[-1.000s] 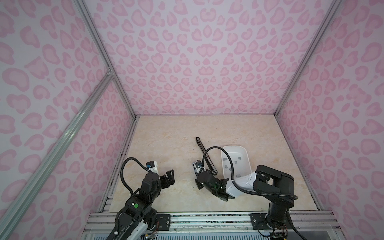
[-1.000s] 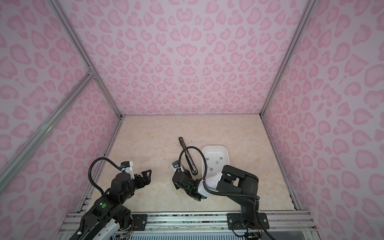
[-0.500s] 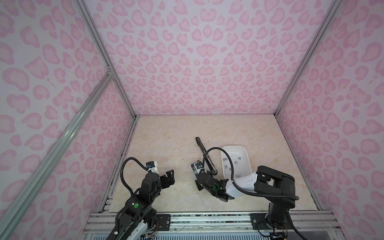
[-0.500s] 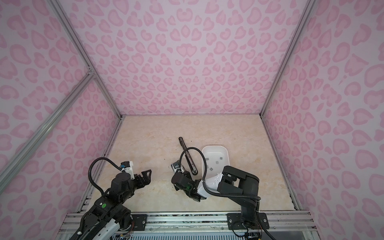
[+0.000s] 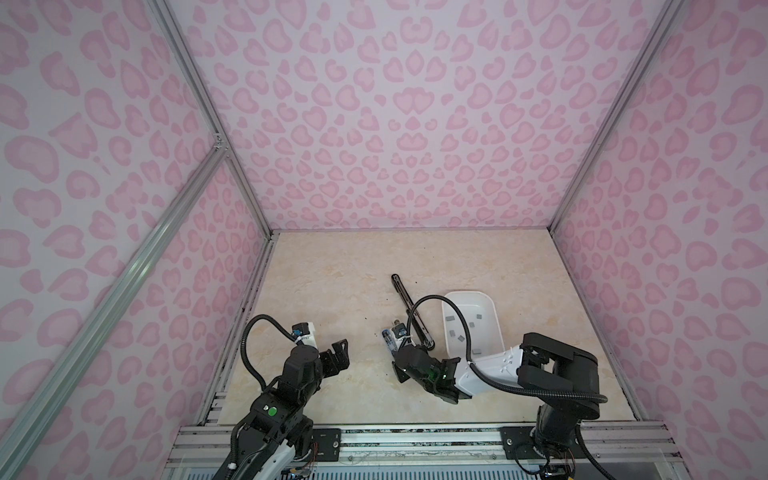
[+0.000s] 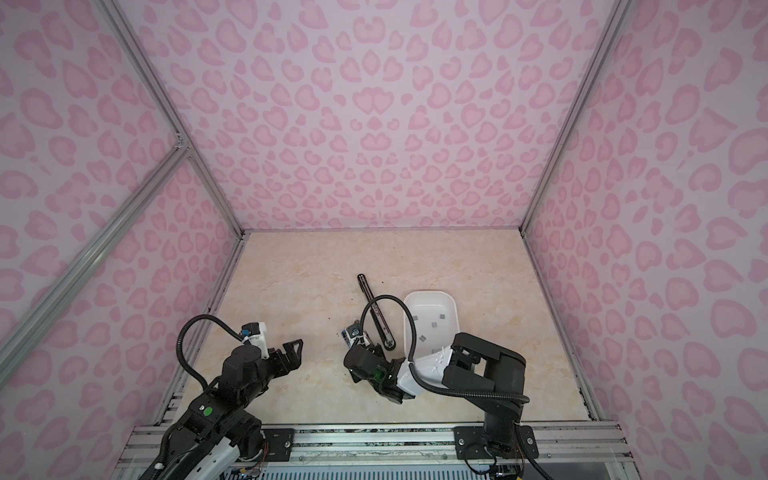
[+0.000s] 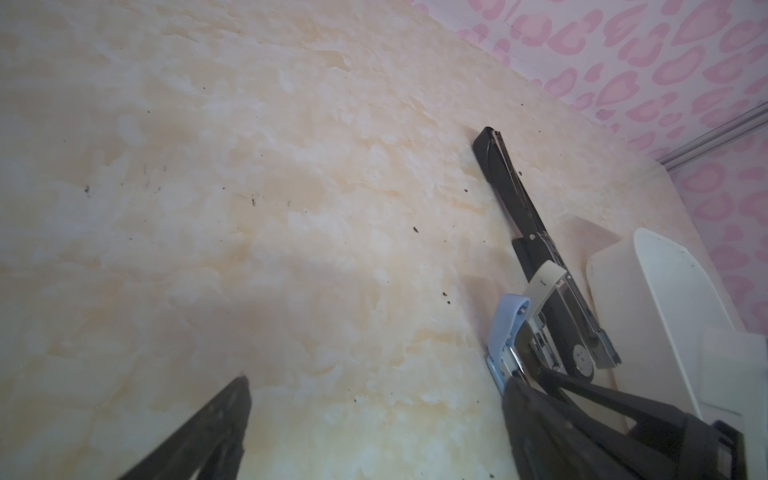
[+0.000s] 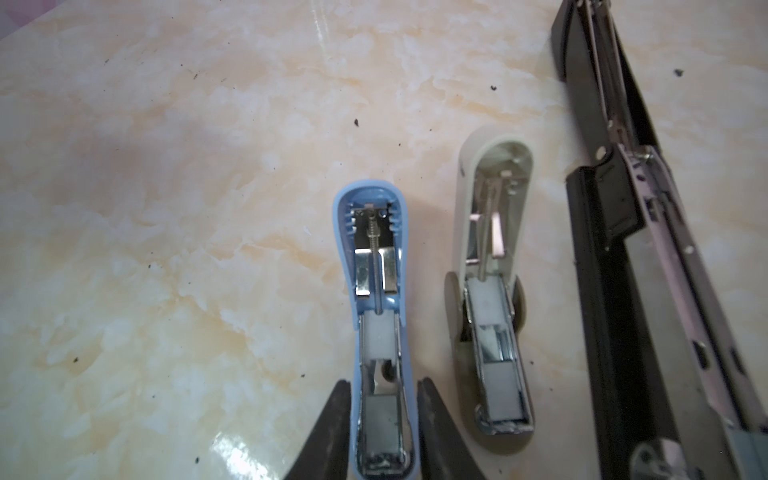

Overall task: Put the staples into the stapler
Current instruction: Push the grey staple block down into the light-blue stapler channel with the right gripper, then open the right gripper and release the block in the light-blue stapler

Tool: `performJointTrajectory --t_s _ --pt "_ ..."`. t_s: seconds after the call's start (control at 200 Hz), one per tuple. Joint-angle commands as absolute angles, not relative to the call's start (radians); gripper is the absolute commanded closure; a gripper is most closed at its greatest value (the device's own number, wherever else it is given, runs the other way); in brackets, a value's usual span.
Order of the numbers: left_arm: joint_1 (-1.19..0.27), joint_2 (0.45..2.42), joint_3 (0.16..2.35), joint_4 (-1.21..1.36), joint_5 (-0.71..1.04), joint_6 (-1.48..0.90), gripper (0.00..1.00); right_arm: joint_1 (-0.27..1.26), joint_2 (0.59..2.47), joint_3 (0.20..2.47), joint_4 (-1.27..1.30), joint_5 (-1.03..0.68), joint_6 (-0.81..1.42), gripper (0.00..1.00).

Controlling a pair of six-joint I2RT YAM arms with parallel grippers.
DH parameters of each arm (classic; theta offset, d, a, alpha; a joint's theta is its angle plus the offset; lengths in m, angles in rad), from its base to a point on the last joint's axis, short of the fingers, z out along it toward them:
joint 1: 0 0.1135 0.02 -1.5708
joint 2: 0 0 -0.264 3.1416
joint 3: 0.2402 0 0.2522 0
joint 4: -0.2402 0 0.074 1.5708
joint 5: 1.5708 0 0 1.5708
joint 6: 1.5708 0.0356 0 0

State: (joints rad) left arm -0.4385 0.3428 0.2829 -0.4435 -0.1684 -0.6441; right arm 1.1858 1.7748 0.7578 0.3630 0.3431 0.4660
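Right wrist view, right hand (image 8: 384, 384) low, fingers (image 8: 332, 428) narrowly parted astride the blue stapler (image 8: 374, 266), left hand (image 7: 376, 382) hovering wide open, empty.

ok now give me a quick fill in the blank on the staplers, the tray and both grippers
1. The staples lie in the white ___.
2. The right gripper straddles a stapler coloured ___.
3. The left gripper holds ___.
4. The longest stapler is ___.
Missing words: tray; blue; nothing; black.
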Motion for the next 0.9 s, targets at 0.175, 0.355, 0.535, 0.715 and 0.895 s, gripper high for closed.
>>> performJointTrajectory --t_s 0.175,0.355,0.535,0.715,0.895 --pt "-0.440 0.341 0.282 -0.436 -0.180 -0.647 0.05 1.174 1.759 0.774 0.336 0.380 0.433 0.79" --pt "-0.439 0.342 0.285 -0.428 -0.163 -0.642 0.03 1.171 1.751 0.763 0.349 0.358 0.421 0.74" --pt "-0.440 0.360 0.312 -0.324 -0.135 -0.732 0.05 1.173 1.697 0.661 0.468 0.267 0.363 0.55" --pt "-0.439 0.491 0.333 -0.160 0.002 -0.740 0.05 1.189 1.668 0.558 0.582 0.240 0.356 0.48" --pt "-0.439 0.604 0.360 -0.143 -0.072 -0.707 0.05 1.191 1.743 0.564 0.633 0.204 0.355 0.48"
